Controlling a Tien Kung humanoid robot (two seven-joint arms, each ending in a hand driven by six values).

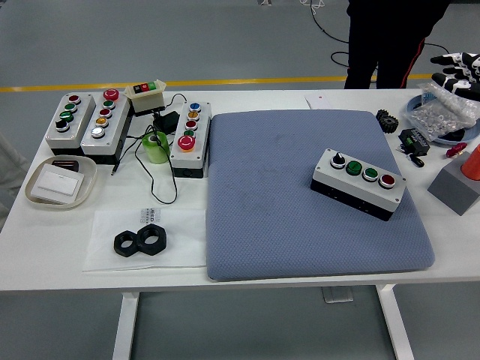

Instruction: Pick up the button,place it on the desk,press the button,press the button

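A grey four-button box [358,182] with a black base lies on the blue mat [300,217], right of its middle. Its top carries a black knob, two green buttons and a red button. Only my right hand shows in the head view. A person in dark trousers [386,37] stands at the far side. At the upper right edge, black-and-white fingers [456,69] hover over a clear plastic bag [444,112]; they are my right hand's.
Three more button boxes [90,120] and a small switch [145,95] stand at the back left, with cables, a green tape roll [156,146], a dish [60,182] and two black nuts [140,241]. A gear [387,120], small parts and a grey block [454,186] sit at the right.
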